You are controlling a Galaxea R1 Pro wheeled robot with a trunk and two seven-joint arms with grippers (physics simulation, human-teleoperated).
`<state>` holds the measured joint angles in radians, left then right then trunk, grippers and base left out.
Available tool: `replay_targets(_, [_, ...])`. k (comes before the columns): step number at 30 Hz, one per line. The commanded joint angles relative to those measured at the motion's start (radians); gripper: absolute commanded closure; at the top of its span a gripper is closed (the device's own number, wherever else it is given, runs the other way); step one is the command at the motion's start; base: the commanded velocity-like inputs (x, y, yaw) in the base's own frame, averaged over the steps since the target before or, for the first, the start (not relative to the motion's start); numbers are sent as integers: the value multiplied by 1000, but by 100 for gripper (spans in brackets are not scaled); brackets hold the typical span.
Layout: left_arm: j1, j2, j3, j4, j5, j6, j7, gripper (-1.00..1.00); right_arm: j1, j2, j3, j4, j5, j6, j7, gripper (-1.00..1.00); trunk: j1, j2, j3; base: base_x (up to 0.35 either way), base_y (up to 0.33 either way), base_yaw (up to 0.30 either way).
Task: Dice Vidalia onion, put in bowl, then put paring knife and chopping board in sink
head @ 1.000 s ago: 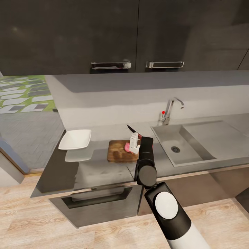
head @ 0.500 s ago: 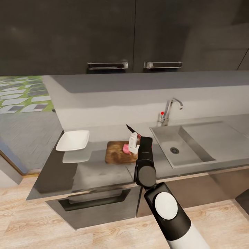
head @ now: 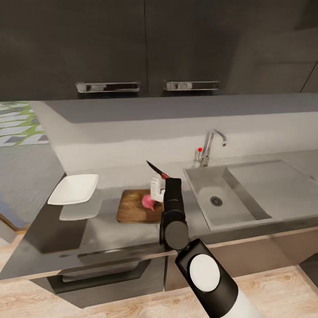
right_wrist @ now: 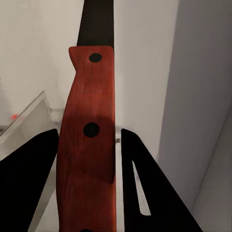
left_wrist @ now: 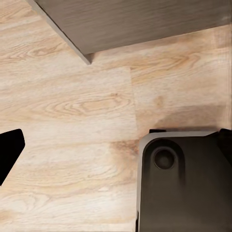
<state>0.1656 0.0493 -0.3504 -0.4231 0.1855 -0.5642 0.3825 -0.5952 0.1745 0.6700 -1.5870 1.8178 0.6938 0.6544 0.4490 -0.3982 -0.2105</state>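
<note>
The right hand (head: 157, 189) grips the paring knife (right_wrist: 89, 145), its riveted reddish wooden handle between dark fingers, above the round pink onion (head: 147, 202) on the grainy brown chopping board (head: 132, 211).

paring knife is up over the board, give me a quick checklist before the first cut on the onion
1. Paring knife gripped: ok, the right gripper is shut on its red handle.
2. Vidalia onion on the chopping board: ok, whole, near the board's sink-side end.
3. Blade over the onion: cannot tell, the gripper hides part of it and the blade points up and away.
4. Bowl ready on the countertop: ok, apart from the board.
5. Sink free for later: ok.
6. Left gripper state: empty.
</note>
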Motion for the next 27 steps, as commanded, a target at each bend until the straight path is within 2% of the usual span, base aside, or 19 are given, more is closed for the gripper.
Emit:
replay_targets(1, [0, 1, -9, -2, 9, -2, 6, -100, -1, 0, 7, 0, 10, 7, 11, 100, 1, -2, -2, 183, -209, 0])
replay_targets(6, [0, 1, -9, -2, 9, -3, 6, -100, 0, 0, 26, 4, 9, 15, 13, 100, 1, -2, -2, -96, -28, 0])
replay_targets(20, [0, 1, -9, 0, 9, -3, 6, -100, 0, 0, 30, 9, 9, 89, 16, 100, 1, -2, -2, -275, 131, 0])
replay_targets(24, [0, 1, -9, 0, 9, -2, -18, -100, 0, 0, 26, 17, 10, 94, 15, 100, 1, -2, -2, -47, 164, 0])
replay_targets(27, [0, 1, -9, 0, 9, -2, -27, -100, 0, 0, 26, 20, 12, 132, 15, 100, 1, -2, -2, -4, 25, 0])
